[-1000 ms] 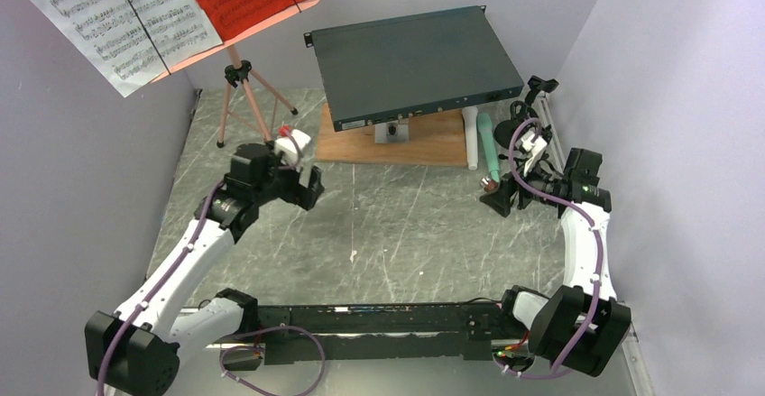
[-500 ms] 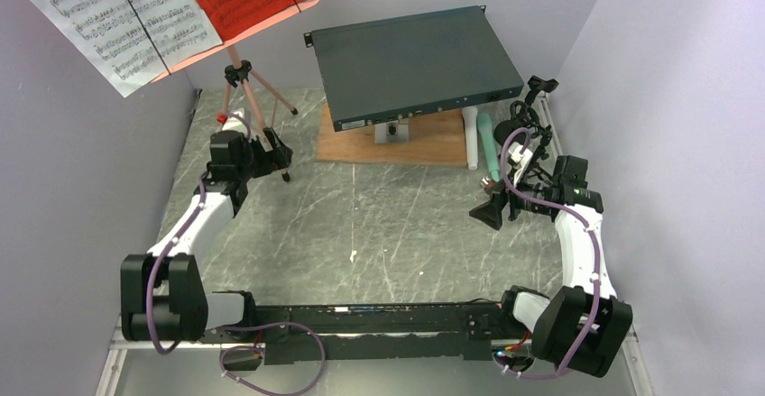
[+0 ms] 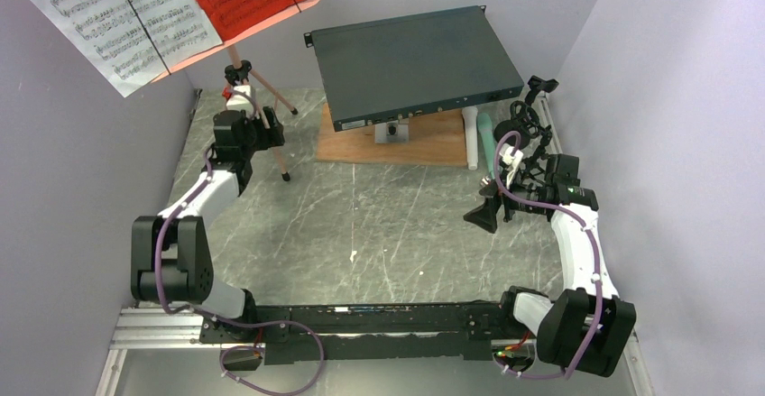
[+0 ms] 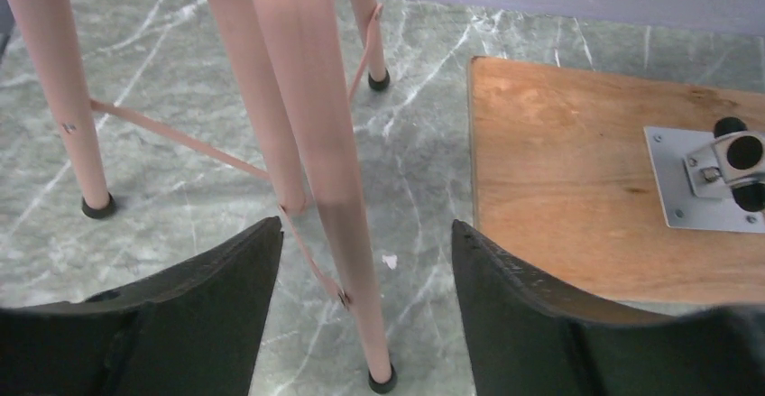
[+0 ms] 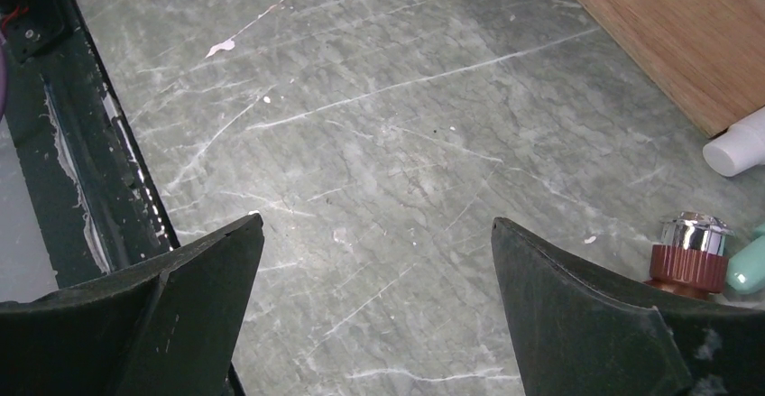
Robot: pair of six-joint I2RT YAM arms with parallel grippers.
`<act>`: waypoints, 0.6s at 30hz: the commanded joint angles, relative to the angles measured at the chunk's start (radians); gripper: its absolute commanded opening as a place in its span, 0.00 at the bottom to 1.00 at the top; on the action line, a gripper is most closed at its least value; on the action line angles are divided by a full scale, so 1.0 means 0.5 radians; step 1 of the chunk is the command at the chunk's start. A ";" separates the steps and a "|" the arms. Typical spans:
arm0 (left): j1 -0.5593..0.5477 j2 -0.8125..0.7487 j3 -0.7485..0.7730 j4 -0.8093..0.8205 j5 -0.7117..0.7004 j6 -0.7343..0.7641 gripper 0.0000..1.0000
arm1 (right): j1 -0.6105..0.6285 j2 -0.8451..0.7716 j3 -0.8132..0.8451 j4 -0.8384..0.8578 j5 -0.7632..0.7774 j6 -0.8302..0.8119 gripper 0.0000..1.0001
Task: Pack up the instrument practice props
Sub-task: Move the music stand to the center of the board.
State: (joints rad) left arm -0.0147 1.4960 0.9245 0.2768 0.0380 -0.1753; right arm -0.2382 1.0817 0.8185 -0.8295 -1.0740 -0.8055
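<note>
Salmon-pink music stand (image 3: 236, 60) stands at ten o'clock; the left gripper (image 4: 364, 234) gapes around its near leg (image 4: 329, 170), not touching. The right gripper (image 5: 376, 223), four o'clock, gapes empty. Squeezing one leg could topple the top-heavy stand, spilling its pages (image 3: 135, 8).

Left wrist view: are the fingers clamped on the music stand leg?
No, the music stand leg stands free in the gap of the left gripper, with bare tabletop showing on either side of it.
</note>
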 commanded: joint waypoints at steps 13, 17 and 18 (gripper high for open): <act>0.005 0.040 0.190 -0.084 -0.071 0.175 0.05 | 0.035 -0.034 0.068 -0.025 -0.003 -0.101 1.00; 0.005 -0.096 0.141 -0.224 -0.072 0.162 0.03 | 0.035 -0.037 0.069 -0.028 -0.004 -0.101 1.00; 0.006 -0.140 0.121 -0.266 -0.070 0.154 0.03 | 0.035 -0.036 0.069 -0.031 -0.005 -0.104 1.00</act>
State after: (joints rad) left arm -0.0109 1.5272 0.9943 0.2417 0.0078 -0.1390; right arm -0.2253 1.0809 0.8185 -0.8310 -1.0664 -0.8307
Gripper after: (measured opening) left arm 0.186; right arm 0.994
